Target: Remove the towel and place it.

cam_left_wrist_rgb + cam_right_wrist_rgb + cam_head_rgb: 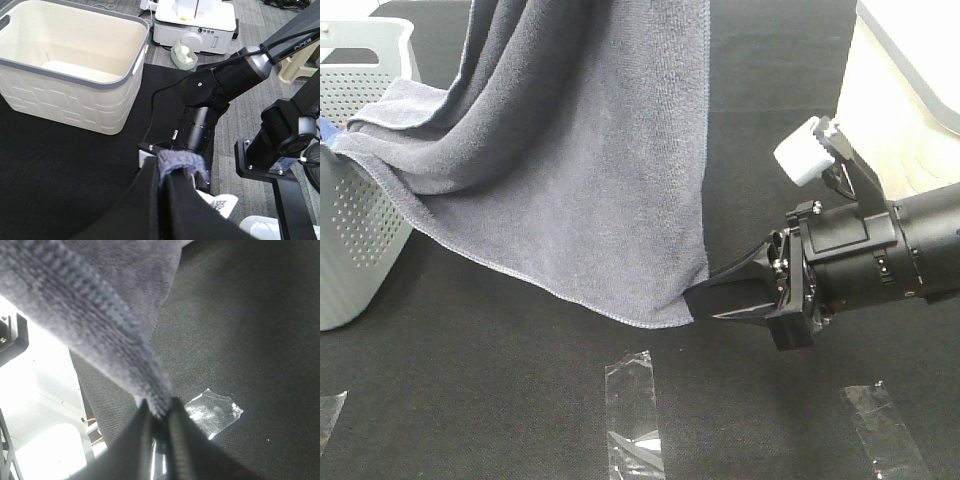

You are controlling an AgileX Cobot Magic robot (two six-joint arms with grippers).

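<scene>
The slate-grey towel [570,160] hangs lifted over the black table, and its left end still drapes over the rim of the grey perforated basket [360,240]. My right gripper [692,302] is shut on the towel's lower right corner. The right wrist view shows its fingers [145,440] pinching the stitched hem [100,325]. My left gripper [162,175] is shut on a bunched bit of towel [180,161]. It is out of the exterior high view, above the top edge.
A white basket with a grey rim [65,75] stands at the table's far right, and its edge shows in the exterior high view [920,60]. Clear tape strips [632,410] mark the front of the table. A bit of blue cloth [325,130] lies in the grey basket.
</scene>
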